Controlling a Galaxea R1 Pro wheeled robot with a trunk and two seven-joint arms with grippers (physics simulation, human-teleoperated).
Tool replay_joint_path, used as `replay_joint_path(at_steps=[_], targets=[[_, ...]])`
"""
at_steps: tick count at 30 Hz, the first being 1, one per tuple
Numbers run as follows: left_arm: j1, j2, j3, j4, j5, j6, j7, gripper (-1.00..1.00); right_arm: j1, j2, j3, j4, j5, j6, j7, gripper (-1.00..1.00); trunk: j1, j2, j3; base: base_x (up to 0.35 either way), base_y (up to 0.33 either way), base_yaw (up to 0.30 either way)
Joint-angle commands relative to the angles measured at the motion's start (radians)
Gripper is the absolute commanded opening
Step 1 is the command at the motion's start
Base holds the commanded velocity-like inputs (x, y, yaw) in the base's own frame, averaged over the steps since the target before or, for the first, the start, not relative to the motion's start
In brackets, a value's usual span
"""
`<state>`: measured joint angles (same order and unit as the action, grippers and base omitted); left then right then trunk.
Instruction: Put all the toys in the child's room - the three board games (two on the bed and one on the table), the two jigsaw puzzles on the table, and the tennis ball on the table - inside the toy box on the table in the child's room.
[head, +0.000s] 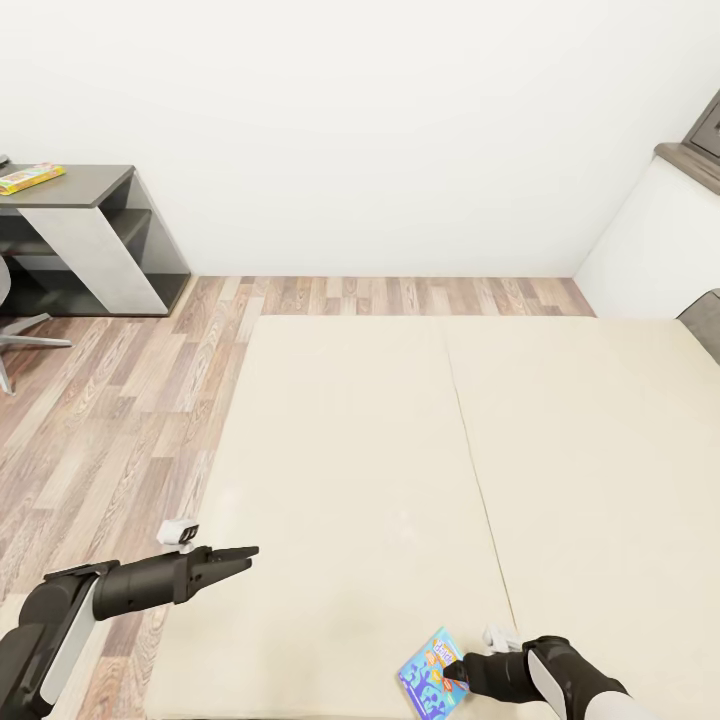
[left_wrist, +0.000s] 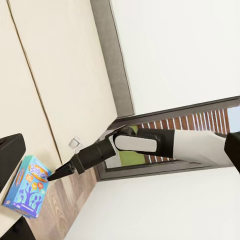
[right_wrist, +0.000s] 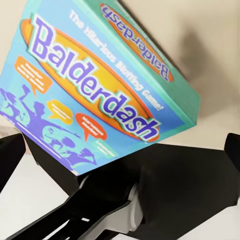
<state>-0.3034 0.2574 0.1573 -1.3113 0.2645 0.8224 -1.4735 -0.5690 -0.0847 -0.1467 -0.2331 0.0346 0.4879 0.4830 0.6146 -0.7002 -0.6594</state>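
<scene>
Right gripper (head: 452, 668), black-fingered on a white-sleeved arm, reaches in from the head view's five o'clock corner and meets the blue printed "Balderdash" board game (head: 431, 675), a flat rectangular box with cartoon figures lying at the near edge of the wide beige mattress of the bed (head: 400, 450). In the right wrist view the box (right_wrist: 95, 95) stands close before the camera with dark finger shapes at the picture's side edges, so the fingers look spread wide around it; whether either one presses the box I cannot tell. The left gripper (head: 238, 554) hangs at about seven o'clock over the mattress edge, its slim black fingers spread wide open and carrying nothing.

The step in hand appears to be taking this game off the bed. Doing it well probably means straddling a narrow side of the box squarely, then closing slowly so the slick cardboard does not skid on the soft mattress. A lift begun on one corner could let the box twist out. At ten o'clock sits the dark grey lower wing of the table (head: 75, 180), with a colourful flat piece (head: 30, 178) on top.
</scene>
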Motion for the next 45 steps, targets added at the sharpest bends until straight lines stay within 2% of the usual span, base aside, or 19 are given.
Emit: replay_joint_path(at_steps=[1, 12, 17, 19, 22, 45], targets=[[0.000, 0.000, 0.001, 0.000, 0.001, 0.011, -0.004, 1.00, 0.000, 0.000, -0.007, -0.002, 0.004, 0.008, 0.004, 1.00, 0.000, -0.001, -0.001, 0.000, 0.000, 0.000], [0.000, 0.000, 0.013, 0.000, 0.001, 0.011, -0.005, 1.00, 0.000, 0.001, -0.007, -0.002, 0.004, 0.008, 0.003, 1.00, 0.000, -0.001, -0.001, 0.000, 0.000, 0.000], [0.000, 0.000, 0.013, 0.000, 0.001, 0.011, -0.005, 1.00, 0.000, 0.025, -0.004, -0.002, 0.010, 0.004, -0.008, 1.00, 0.000, -0.001, -0.001, 0.000, 0.000, 0.000], [0.000, 0.000, 0.013, 0.000, 0.001, 0.011, -0.006, 1.00, 0.000, 0.039, -0.003, -0.002, 0.013, 0.000, -0.035, 1.00, 0.000, -0.001, -0.001, 0.000, 0.000, 0.000], [0.000, 0.000, 0.013, 0.000, 0.001, 0.011, -0.006, 1.00, 0.000, 0.047, -0.003, -0.002, 0.013, -0.006, -0.076, 1.00, 0.000, -0.001, -0.001, 0.000, 0.000, 0.000], [0.000, 0.000, 0.013, 0.000, 0.001, 0.011, -0.006, 1.00, 0.000, 0.051, -0.004, -0.003, 0.006, -0.010, -0.095, 1.00, 0.000, -0.001, -0.001, 0.000, 0.000, 0.000]])
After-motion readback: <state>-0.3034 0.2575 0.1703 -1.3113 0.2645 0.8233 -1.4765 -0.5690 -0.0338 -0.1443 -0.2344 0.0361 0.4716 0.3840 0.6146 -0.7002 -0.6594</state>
